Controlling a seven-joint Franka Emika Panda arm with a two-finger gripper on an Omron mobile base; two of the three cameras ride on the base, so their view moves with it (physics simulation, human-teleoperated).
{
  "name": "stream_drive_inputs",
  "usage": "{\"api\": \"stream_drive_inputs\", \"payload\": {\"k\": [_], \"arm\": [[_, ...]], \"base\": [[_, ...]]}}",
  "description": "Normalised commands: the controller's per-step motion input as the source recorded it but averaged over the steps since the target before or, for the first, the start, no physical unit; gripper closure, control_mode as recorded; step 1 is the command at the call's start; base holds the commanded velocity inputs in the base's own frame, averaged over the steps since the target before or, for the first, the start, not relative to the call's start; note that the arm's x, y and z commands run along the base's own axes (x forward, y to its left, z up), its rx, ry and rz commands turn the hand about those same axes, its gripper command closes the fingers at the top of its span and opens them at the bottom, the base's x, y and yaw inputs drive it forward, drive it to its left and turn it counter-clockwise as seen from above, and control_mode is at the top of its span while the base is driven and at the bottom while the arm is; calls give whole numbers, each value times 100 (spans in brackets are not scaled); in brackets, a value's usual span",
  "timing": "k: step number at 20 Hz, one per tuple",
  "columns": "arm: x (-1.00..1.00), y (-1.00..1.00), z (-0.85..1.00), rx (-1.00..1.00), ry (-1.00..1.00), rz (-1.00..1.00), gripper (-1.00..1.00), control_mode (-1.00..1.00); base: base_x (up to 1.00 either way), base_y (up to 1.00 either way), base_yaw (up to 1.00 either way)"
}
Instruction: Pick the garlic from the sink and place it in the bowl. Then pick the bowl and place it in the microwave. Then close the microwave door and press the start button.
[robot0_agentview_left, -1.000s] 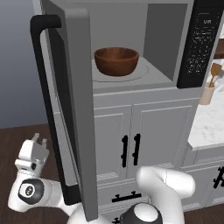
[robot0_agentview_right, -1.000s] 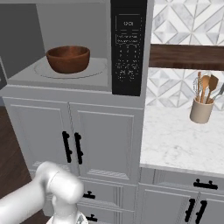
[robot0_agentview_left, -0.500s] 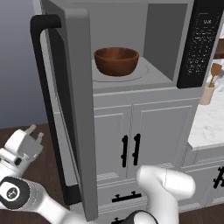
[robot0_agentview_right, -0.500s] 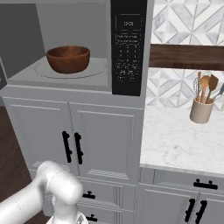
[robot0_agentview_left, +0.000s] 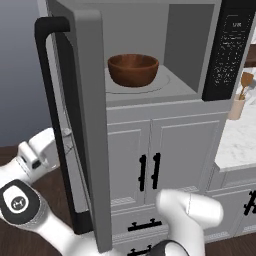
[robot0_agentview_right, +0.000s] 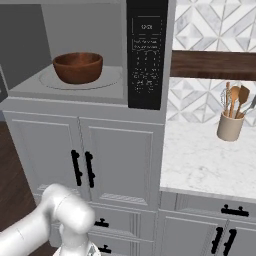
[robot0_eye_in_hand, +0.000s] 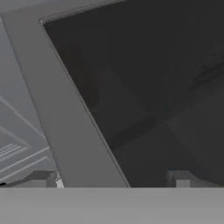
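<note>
End effector (robot0_eye_in_hand: 111, 178) moved behind microwave door (robot0_agentview_left: 90, 125), handle (robot0_agentview_left: 55, 125) vertical.

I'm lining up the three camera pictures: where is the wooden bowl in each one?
Left base view: bowl upper centre, inside the open microwave.
Right base view: bowl upper left, on the same shelf.
Hand view: not in it.
Shared landmark: the black keypad panel.

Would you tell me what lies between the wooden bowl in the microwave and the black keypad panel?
In the right base view, only bare grey microwave floor and turntable rim lie between the reddish-brown wooden bowl and the black keypad panel.
</note>
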Motion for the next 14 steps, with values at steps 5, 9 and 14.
{"api": "stream_drive_inputs", "payload": {"k": [5, 9, 14], "arm": [[-11, -100, 2, 12, 0, 0, -100, -100], [-5, -100, 3, 12, 0, 0, -100, -100], [-1, -100, 13, 14, 0, 3, -100, -100]], "base": [[0, 0, 0], [0, 0, 0], [0, 0, 0]]}}
